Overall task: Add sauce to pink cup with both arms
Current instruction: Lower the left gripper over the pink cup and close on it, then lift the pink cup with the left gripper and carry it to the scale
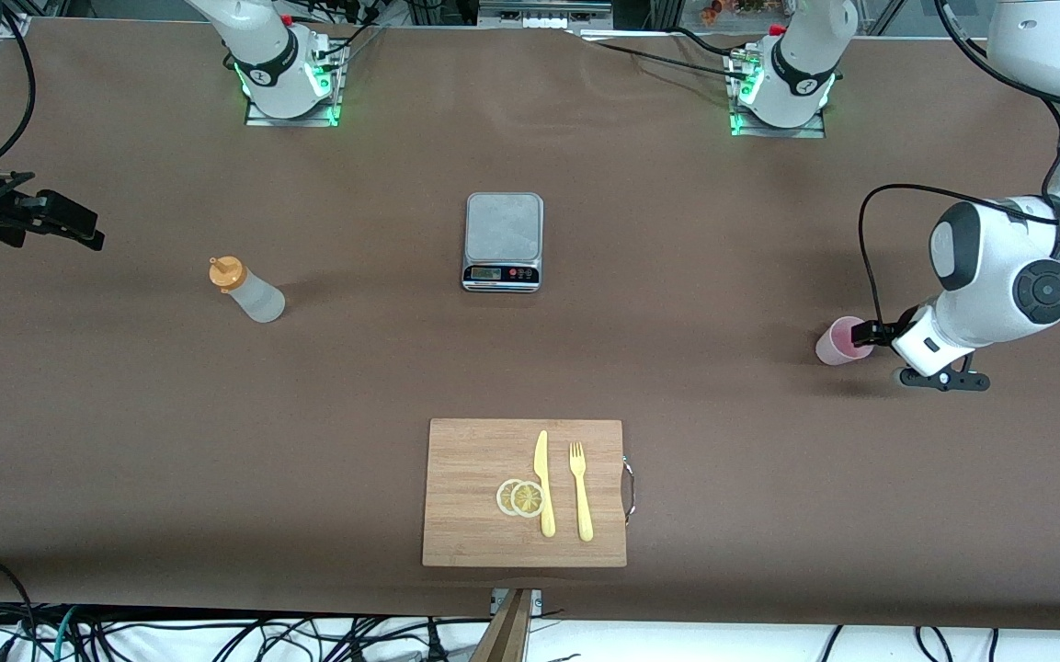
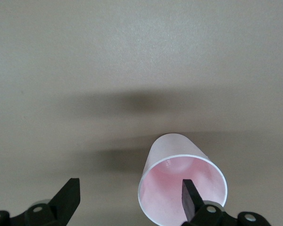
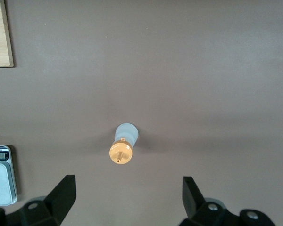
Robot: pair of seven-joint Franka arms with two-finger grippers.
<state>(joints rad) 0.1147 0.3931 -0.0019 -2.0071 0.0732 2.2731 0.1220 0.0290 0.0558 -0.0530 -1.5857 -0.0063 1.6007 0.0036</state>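
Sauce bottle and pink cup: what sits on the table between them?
In the front view, a kitchen scale sits roughly midway between the sauce bottle and the pink cup, slightly farther from the camera than both. The rest of that stretch is bare table.

Pink cup [image 2: 179, 188] base in view

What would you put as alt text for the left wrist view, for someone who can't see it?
The pink cup stands upright on the brown table, seen from above, its inside showing no sauce. The left gripper is open, one finger reaching inside the cup's rim and the other out over bare table beside it.
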